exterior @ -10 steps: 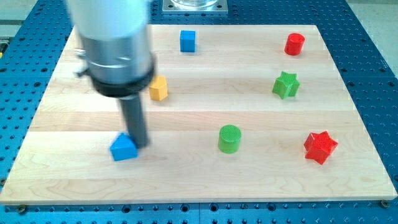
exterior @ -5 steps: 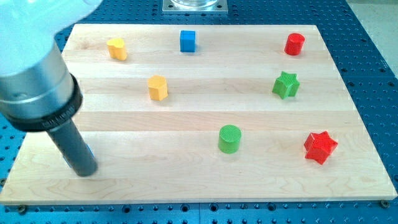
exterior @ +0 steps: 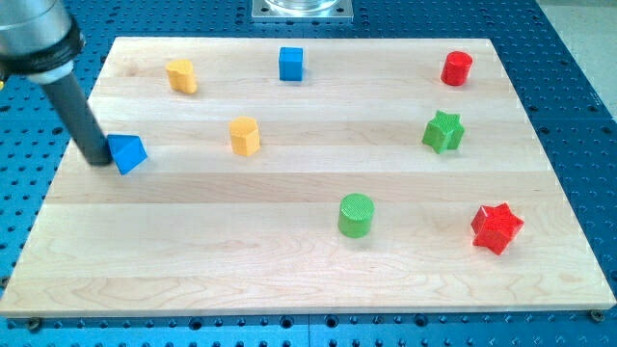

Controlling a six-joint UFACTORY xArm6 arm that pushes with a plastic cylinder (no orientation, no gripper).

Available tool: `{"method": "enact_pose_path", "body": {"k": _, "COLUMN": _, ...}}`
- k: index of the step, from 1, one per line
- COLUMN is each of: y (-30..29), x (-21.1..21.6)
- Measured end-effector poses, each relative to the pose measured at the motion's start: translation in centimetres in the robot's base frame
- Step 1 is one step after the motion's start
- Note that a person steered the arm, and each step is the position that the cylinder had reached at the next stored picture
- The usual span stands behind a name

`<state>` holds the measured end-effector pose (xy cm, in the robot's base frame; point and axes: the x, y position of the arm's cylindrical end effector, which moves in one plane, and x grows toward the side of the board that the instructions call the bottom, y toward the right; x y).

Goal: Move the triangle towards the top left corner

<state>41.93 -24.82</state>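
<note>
A blue triangle block [exterior: 127, 152] lies near the board's left edge, about midway up. My tip [exterior: 96, 159] stands right against the triangle's left side, touching it. The rod rises from there to the view's top left, where the arm's grey body shows in the corner. The board's top left corner lies above the triangle.
On the wooden board [exterior: 289, 280] are a yellow block [exterior: 180, 75] at the upper left, a yellow block [exterior: 245, 136], a blue cube [exterior: 291, 64], a red cylinder [exterior: 457, 68], a green star [exterior: 443, 131], a green cylinder [exterior: 356, 214] and a red star [exterior: 496, 227].
The blue triangle has moved left and up from the lower left to the left edge at mid height. My tip swung round its left side and moved up with it.
</note>
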Motion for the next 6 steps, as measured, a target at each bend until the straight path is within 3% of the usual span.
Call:
{"method": "enact_pose_path", "body": {"k": 2, "y": 3.1, "x": 5.5}}
{"method": "enact_pose_path", "body": {"k": 4, "y": 5.2, "x": 0.4}}
{"method": "enact_pose_path", "body": {"k": 6, "y": 10.3, "x": 2.0}}
